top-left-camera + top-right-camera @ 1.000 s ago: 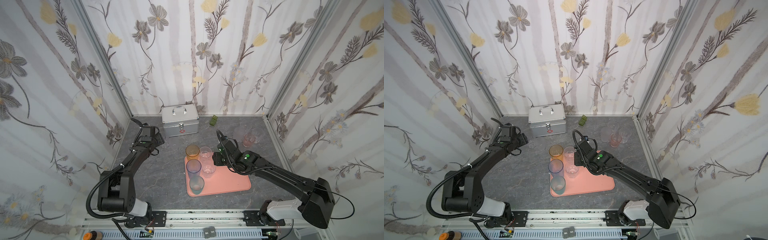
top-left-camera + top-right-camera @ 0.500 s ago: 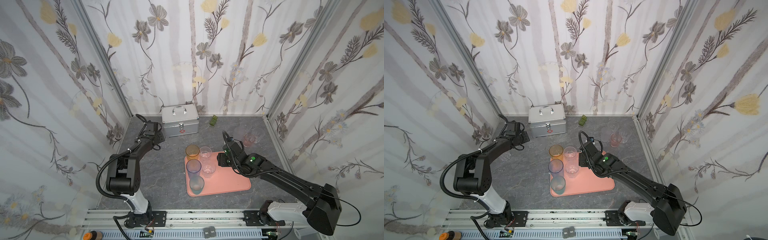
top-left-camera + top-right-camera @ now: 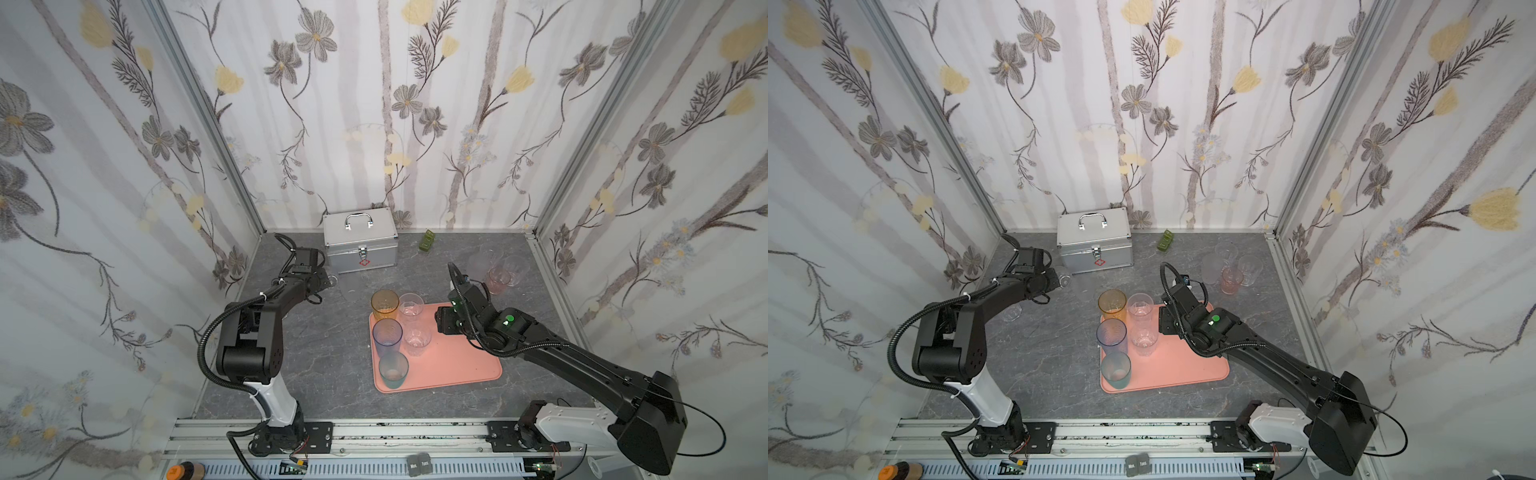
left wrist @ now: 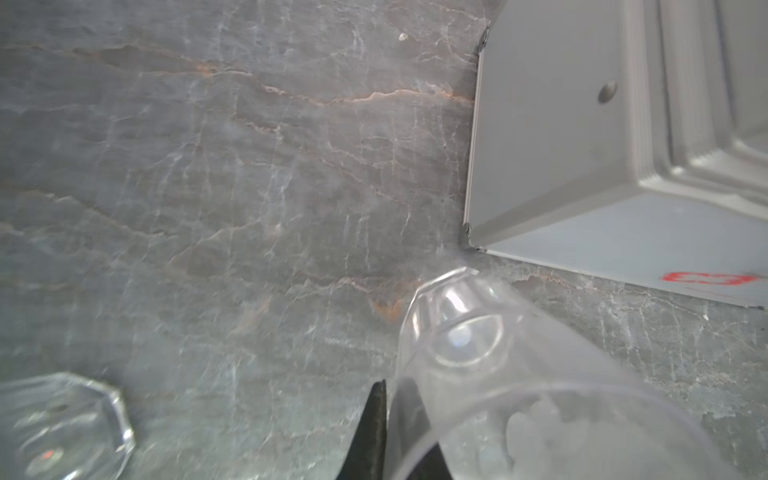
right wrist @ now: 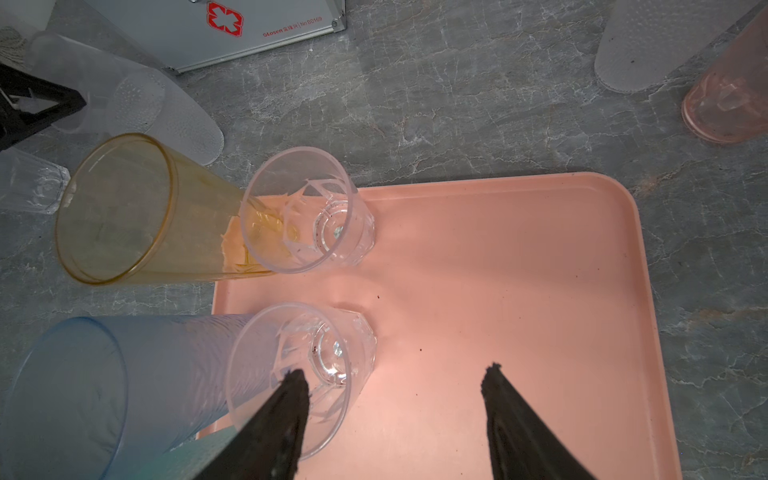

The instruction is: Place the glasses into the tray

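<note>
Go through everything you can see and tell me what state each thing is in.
left gripper: shut on the clear glass
right gripper: open, empty, above the tray
tray: flat on the table, partly filled
amber glass: upright in the tray
blue glass: upright in the tray
pinkish glass: standing outside the tray
silver case: lid closed

Left arm (image 3: 253, 332), lower left of the frame, and right arm (image 3: 582, 365), lower right: matte black links on white base segments (image 3: 276, 399). A black corrugated cable (image 3: 201, 353) loops along the left arm; a green light (image 3: 509, 319) marks the right. The jaws are black, tapered.
</note>
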`<action>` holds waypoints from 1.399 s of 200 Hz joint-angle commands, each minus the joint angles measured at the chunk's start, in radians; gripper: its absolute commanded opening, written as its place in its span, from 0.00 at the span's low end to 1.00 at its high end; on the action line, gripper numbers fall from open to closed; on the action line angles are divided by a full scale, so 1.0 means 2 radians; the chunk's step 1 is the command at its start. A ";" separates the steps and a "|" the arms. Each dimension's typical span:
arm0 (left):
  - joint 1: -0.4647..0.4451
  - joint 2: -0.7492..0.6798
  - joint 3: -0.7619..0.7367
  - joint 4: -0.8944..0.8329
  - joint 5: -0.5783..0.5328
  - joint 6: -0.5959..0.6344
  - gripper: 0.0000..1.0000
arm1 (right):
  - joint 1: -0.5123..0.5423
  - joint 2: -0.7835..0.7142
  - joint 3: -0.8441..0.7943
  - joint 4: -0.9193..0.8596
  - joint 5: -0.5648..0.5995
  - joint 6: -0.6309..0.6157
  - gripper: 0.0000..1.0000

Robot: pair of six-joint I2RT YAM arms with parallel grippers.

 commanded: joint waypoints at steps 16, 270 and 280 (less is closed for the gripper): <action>-0.009 -0.095 -0.060 0.004 -0.014 -0.035 0.08 | -0.001 0.003 0.004 0.027 0.002 0.000 0.66; -0.478 -0.039 0.205 -0.061 -0.186 -0.048 0.03 | -0.007 -0.095 0.017 0.072 0.085 0.026 0.59; -0.481 -0.039 0.202 -0.061 -0.184 -0.052 0.03 | -0.012 -0.090 0.016 0.071 0.089 0.023 0.57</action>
